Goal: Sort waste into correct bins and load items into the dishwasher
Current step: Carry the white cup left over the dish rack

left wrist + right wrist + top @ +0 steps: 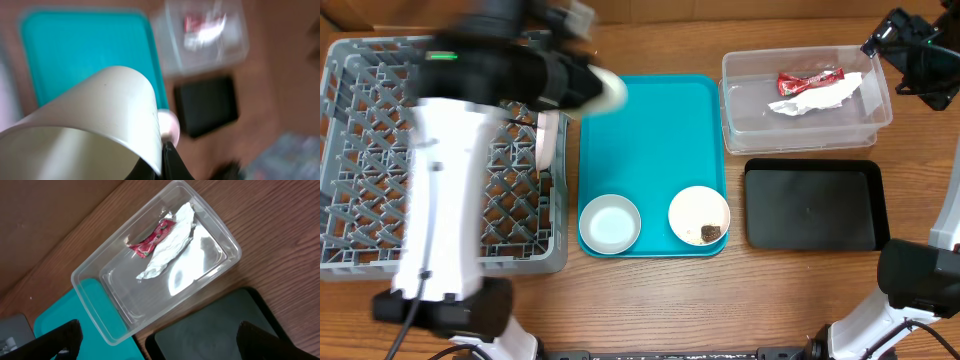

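Left claw [164, 150] clamped on white cup [100, 110] rim; right claw [159, 327] wide, empty.
We risk it twisting loose before the dish rack [360, 200].

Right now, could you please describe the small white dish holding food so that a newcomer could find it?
Start at the flat teal plastic tray in the table's middle. Two small round white dishes sit along its edge nearest the robot; take the dish beside the shallow black tray. It alone holds a small brown food chunk; its neighbour is empty.
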Tool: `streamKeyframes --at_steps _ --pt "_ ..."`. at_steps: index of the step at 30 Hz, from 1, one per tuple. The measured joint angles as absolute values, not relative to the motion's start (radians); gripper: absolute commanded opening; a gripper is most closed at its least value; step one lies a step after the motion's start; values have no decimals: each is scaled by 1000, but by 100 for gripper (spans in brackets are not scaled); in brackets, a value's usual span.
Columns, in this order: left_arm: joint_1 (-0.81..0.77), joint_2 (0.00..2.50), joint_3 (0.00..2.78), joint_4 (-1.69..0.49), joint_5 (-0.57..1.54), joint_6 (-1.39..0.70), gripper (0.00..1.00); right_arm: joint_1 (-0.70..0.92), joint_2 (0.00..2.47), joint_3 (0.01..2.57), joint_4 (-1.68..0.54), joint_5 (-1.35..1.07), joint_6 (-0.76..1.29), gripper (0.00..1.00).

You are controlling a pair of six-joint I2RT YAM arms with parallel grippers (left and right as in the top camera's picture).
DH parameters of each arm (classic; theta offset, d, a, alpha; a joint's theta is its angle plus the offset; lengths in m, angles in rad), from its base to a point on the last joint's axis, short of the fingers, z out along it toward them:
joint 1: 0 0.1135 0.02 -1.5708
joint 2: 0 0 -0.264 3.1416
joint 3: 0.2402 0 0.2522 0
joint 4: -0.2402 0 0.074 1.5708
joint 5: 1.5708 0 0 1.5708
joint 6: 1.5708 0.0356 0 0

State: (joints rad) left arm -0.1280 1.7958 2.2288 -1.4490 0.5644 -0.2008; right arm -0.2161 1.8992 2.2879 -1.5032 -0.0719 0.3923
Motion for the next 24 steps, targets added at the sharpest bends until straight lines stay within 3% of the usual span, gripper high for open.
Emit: streamKeyframes --at_steps 6,10,24 --pt "307 1798 2245 -1369 988 -179 4 -216 1899 2288 -1503 -72 392 100" --pt "479 1848 2246 -1334 1197 -176 4 -216 1899 2288 -1503 -72 393 100" --pt "521 2429 2247 -1309 1513 -141 4 -216 1899 2288 -1503 -72 393 100"
